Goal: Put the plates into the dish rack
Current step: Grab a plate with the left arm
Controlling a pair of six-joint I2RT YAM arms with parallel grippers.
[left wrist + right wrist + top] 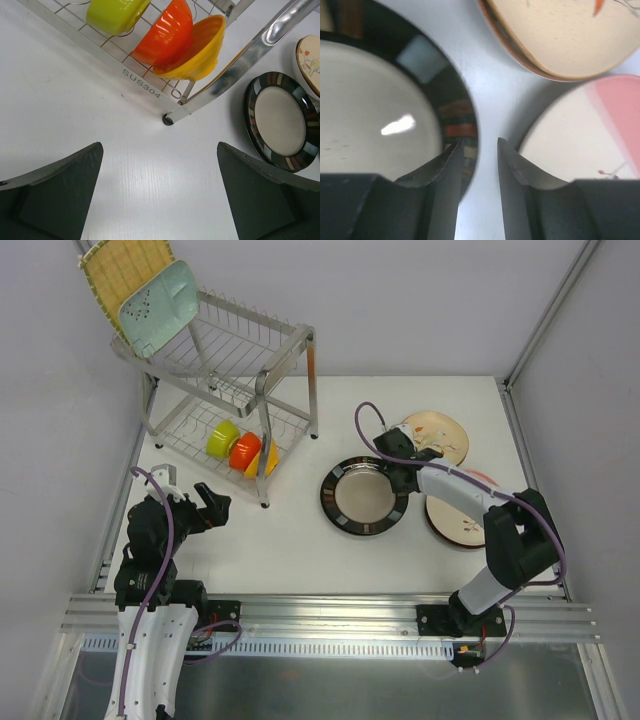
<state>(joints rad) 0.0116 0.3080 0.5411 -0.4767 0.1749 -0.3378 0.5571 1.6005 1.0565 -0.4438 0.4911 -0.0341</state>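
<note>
Left pincer (159, 146): spread wide, empty, above worktop (300, 550) by dish rack (312, 390) leg.
Right pincer (479, 142): narrowly parted, astride rim of dark-rimmed plate (362, 498), not clamped.
Cream floral plate (437, 436), pink-edged plate (455, 523): on worktop close by.
Rack top tier: yellow square plate (125, 270), teal plate (160, 308), leaning.

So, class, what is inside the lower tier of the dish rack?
Three bowls on their sides in the dish rack: green bowl, orange bowl, yellow bowl. The orange bowl and a rack post cover part of the yellow one.
</note>
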